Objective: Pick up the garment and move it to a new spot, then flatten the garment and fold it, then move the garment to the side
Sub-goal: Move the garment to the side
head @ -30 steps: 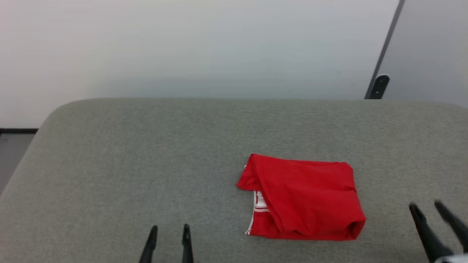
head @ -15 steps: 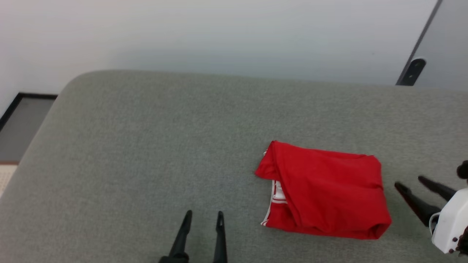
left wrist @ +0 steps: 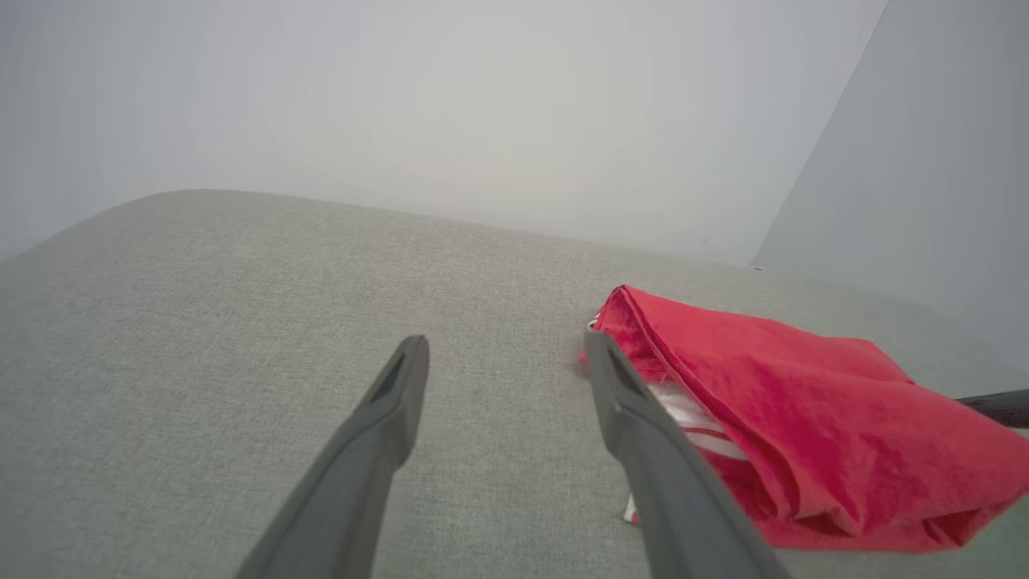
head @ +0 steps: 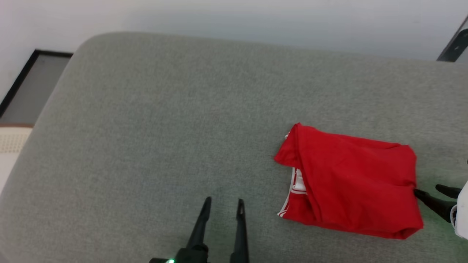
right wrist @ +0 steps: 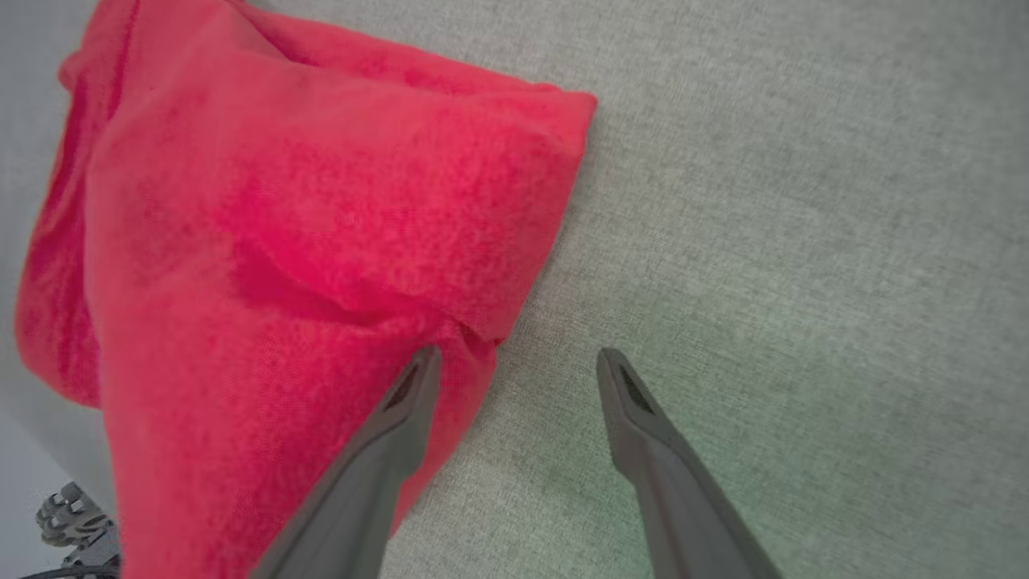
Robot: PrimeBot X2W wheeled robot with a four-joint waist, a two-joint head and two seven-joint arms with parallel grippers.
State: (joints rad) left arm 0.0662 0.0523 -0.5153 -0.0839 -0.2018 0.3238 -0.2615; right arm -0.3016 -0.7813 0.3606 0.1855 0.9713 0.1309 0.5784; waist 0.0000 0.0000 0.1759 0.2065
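Note:
The garment is a red jersey, folded into a thick rectangle on the grey cushion, with white striped trim showing at its left edge. My right gripper is open at the garment's right edge, one fingertip touching the cloth. In the right wrist view the garment lies under the left finger of the right gripper, the other finger over bare fabric. My left gripper stands open over bare cushion, left of the garment. In the left wrist view the garment lies just right of the left gripper.
The grey upholstered surface has a rounded far-left corner; floor shows beyond its left edge. A pale wall runs behind it. A dark fitting stands at the far right.
The head camera has swung, shifting the whole picture right and up. My right gripper has come in to the garment's right edge. The garment lies as before.

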